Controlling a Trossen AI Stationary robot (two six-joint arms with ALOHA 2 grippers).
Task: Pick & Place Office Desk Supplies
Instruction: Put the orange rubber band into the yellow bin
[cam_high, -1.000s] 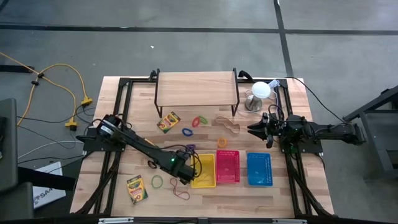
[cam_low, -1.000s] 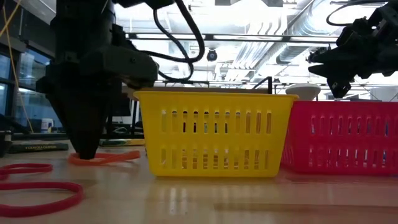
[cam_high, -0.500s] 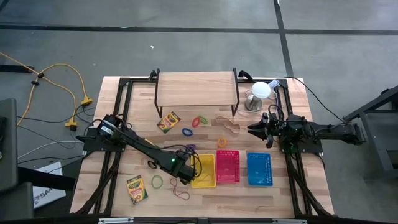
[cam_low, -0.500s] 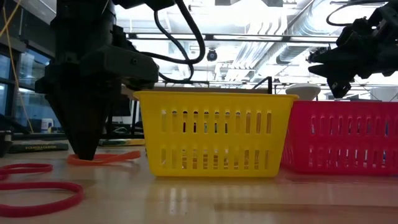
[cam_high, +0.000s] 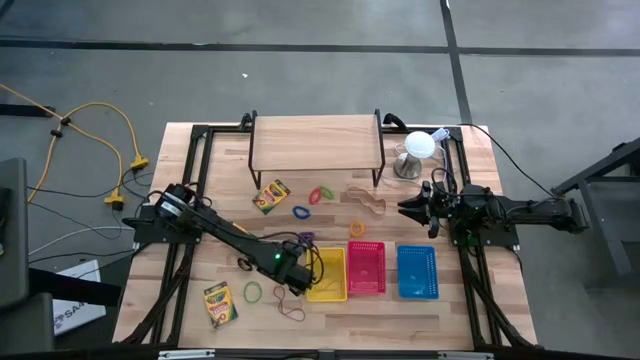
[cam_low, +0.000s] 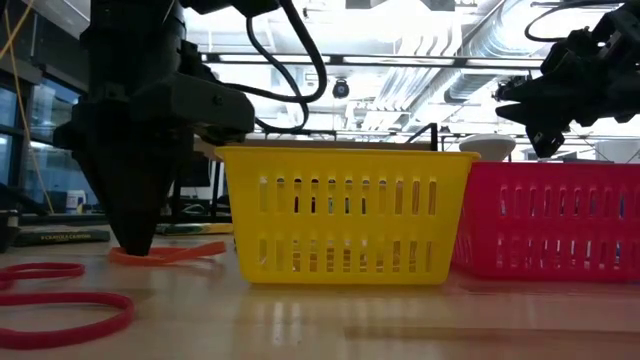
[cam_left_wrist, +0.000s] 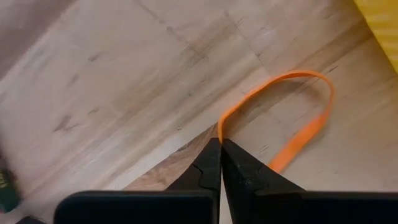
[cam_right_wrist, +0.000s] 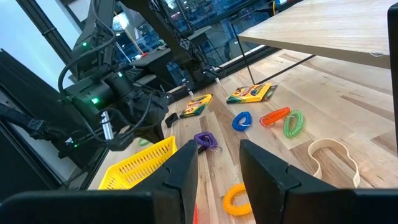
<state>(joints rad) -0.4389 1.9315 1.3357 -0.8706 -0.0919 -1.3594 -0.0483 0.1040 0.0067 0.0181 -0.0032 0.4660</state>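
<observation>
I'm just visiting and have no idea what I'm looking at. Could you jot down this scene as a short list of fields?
left gripper: shut on the orange rubber band, down at the table
right gripper: open, held above the table, waiting
baskets: yellow basket, red basket, blue basket, side by side
loose supplies: two crayon boxes, coloured bands and rings
other: raised wooden shelf, white dome

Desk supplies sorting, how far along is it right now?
Nothing visibly sorted: what shows of the yellow basket looks empty. In hand: the left gripper pinches an orange rubber band on the table beside that basket. Left: crayon boxes, loose bands and coils. The right gripper waits open.
</observation>
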